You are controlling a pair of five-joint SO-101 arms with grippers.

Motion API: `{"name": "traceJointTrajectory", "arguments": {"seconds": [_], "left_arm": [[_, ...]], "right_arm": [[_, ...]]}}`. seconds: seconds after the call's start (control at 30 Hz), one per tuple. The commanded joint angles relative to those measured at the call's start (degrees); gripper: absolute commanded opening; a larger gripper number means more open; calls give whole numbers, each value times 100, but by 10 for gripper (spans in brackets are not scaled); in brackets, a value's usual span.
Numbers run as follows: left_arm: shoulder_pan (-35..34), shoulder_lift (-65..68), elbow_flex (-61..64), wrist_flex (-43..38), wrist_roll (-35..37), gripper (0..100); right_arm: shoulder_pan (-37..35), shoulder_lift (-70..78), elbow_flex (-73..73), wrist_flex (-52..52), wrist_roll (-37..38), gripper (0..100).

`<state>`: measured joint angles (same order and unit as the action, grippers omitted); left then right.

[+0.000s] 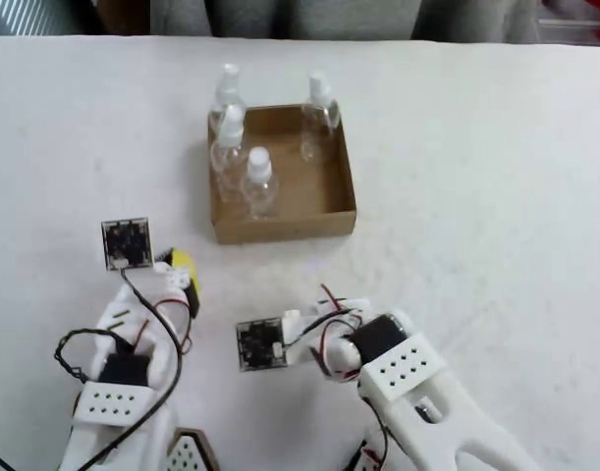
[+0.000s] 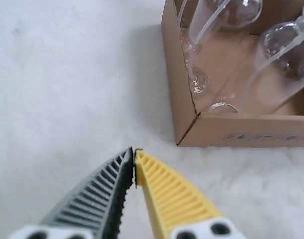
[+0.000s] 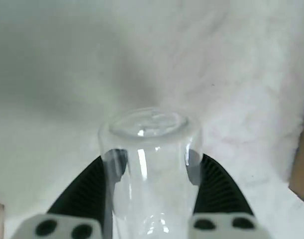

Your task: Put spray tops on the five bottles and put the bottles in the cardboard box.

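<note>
At the near edge of the worktop (image 1: 496, 196), the right gripper (image 3: 154, 162) has its black fingers (image 3: 219, 186) squeezed onto both sides of a clear bottle (image 3: 147, 132), with the bottle's base poking out past the fingertips. Over on the other side, the left gripper (image 2: 134, 152) has its grey and yellow fingers (image 2: 166, 189) pressed tight together with nothing between them, tips near a front corner of the cardboard box (image 2: 186, 114) but not touching it. Further back, mid-worktop, the box holds four other bottles (image 1: 258, 182), all standing upright with white spray tops (image 1: 319, 88) on.
</note>
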<state>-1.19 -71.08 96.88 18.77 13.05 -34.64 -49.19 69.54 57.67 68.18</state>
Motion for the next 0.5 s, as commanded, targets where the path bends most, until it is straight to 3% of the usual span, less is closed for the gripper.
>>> {"name": "traceJointTrajectory", "arguments": {"seconds": [0.0,0.13,0.47], "left_arm": [[31,-75,-26,-123,-62,26],[31,-75,-26,-123,-62,26],[75,-75,-26,-105,-62,26]], "right_arm": [[673,-127,-624,31,-343,18],[2000,-127,-1222,488,-334,31],[6149,-75,-1582,567,-695,30]]}}
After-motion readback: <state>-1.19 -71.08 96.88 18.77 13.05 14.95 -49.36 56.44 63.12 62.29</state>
